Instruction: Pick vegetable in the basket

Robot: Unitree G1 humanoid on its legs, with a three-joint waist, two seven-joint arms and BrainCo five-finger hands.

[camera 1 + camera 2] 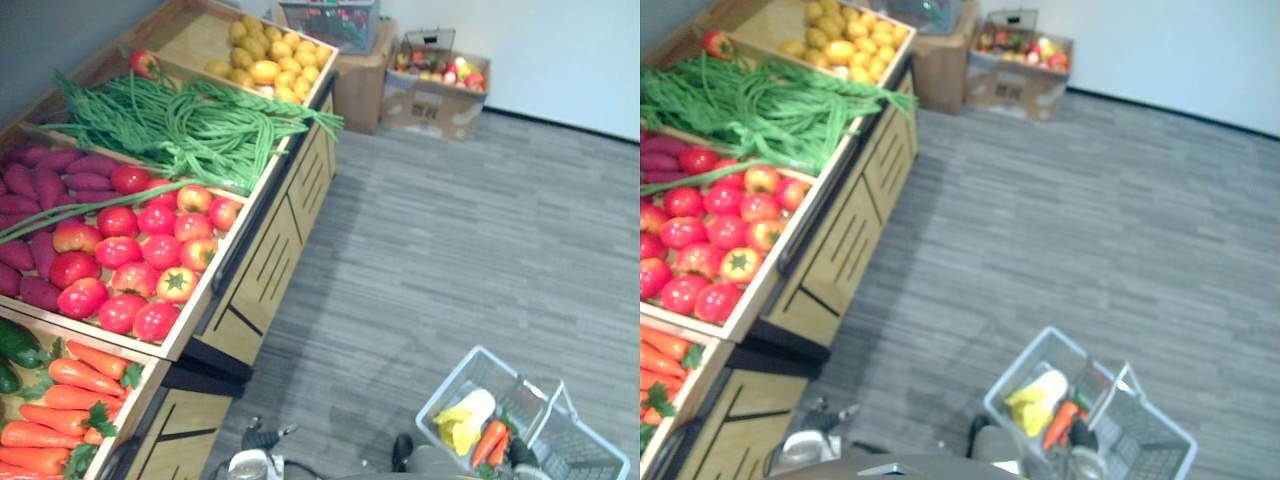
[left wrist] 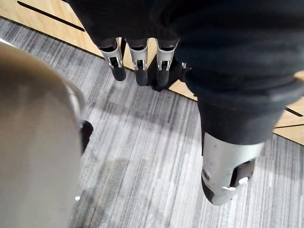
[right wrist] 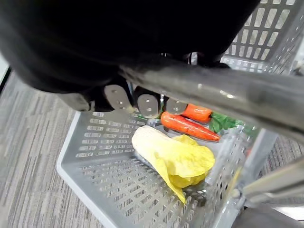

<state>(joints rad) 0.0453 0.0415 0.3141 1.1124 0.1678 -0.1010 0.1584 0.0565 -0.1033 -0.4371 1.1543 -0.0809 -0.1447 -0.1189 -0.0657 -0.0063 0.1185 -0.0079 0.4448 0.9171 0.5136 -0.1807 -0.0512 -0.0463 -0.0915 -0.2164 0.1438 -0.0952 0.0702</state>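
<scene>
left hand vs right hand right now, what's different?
Grip: the left hand has straight fingers and holds nothing; the right hand is curled round the basket handle.
Place: the left hand hangs over the grey floor by the wooden stand; the right hand is above the basket with cabbage and carrots.
Both have dark ribbed covers.

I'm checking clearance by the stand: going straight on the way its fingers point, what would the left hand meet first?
Probably the grey floor, below the fingertips of the open left hand; depth is unclear.
</scene>
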